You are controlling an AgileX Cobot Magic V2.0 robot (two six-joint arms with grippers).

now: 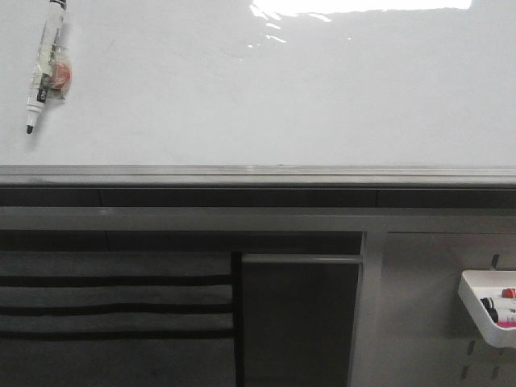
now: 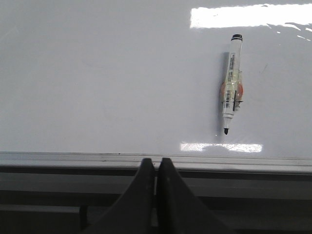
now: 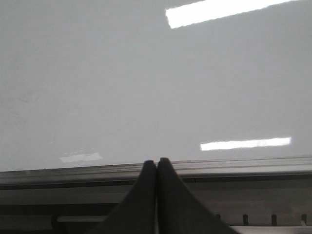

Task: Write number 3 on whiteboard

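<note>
The whiteboard [image 1: 266, 89] is a glossy white board with glare and a grey edge rail [image 1: 258, 175]. No number 3 shows on it; the board is bare of writing. A white marker with a black tip [image 1: 46, 66] hangs tip down on the board at the upper left, and it also shows in the left wrist view [image 2: 231, 83]. My left gripper [image 2: 156, 162] is shut and empty, in front of the rail, below and left of the marker. My right gripper [image 3: 156, 162] is shut and empty, in front of the rail [image 3: 234, 165]. Neither gripper shows in the front view.
Below the rail is a grey frame with dark slats [image 1: 113, 306] at the left and a dark panel [image 1: 298, 322]. A grey pegboard panel [image 1: 427, 314] at the lower right carries a white tray [image 1: 476, 310] with several markers [image 1: 498, 308].
</note>
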